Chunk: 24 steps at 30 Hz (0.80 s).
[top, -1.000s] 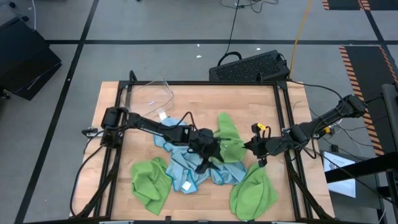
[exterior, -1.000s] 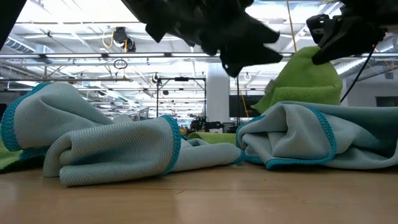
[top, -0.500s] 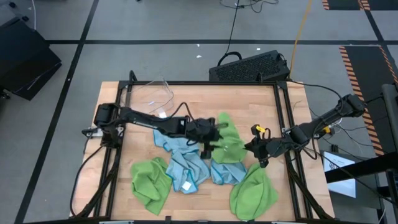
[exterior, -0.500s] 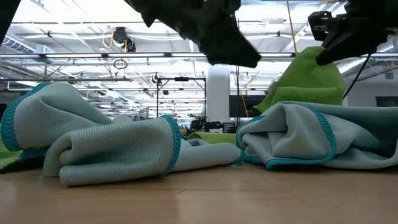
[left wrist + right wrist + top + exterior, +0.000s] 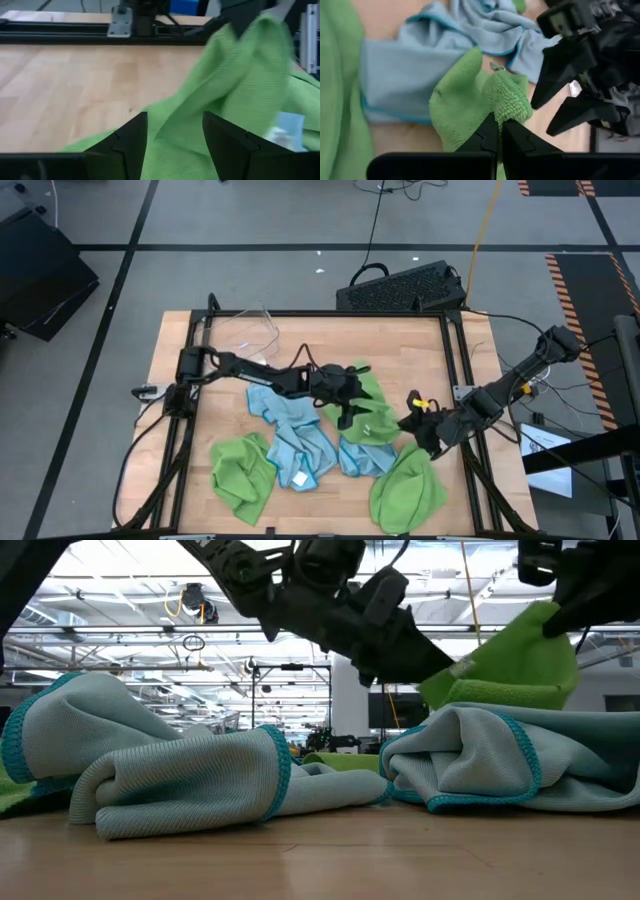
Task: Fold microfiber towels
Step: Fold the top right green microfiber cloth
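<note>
Centrally on the pale wooden worktop (image 5: 225, 385), a soft lime-green microfiber towel (image 5: 368, 412) is held up off the heap by the right arm. One edge of it is pinched between the closed fingers of the right gripper (image 5: 499, 131), which is placed toward the right side of the worktop. The opposite part of the cloth is straddled by the left gripper (image 5: 175, 131), whose fingers are parted with green fabric lying between them; whether it is actually clamped cannot be told. Under and beside the lifted cloth, crumpled light blue microfiber towels (image 5: 295, 428) with darker stitched borders are piled near the middle. Two more lime-green towels are lying apart from the pile: one at the front left (image 5: 243, 473), one at the front right (image 5: 408, 491). A thin pale cable (image 5: 250, 330) is seen at the rear left corner of the worktop.
</note>
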{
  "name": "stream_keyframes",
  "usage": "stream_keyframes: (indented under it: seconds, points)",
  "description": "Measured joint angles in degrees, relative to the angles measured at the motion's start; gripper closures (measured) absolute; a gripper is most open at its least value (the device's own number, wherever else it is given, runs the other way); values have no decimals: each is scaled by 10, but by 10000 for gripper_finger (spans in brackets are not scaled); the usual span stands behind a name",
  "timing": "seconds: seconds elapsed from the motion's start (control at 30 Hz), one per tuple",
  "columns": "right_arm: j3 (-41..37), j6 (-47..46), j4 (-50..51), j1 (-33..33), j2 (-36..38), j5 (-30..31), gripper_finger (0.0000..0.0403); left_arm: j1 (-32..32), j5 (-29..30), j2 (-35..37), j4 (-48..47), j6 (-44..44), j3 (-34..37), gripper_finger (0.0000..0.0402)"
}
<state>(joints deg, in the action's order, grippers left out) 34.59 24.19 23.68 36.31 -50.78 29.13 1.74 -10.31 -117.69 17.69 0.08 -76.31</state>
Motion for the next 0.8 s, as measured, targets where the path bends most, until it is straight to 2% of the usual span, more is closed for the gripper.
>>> stream_keyframes:
  seconds: [0.2,0.6,0.73,0.8]
  points:
    - [0,-17,9,3,0,54,403,-22,-16,0,-11,-9,0,211]
    - [0,-34,15,3,0,55,403,-72,11,-23,40,-19,-1,210]
    - [0,-52,14,12,0,50,403,-82,11,-22,18,-19,0,211]
    - [0,-47,5,25,0,37,403,-80,13,0,-29,-20,1,211]
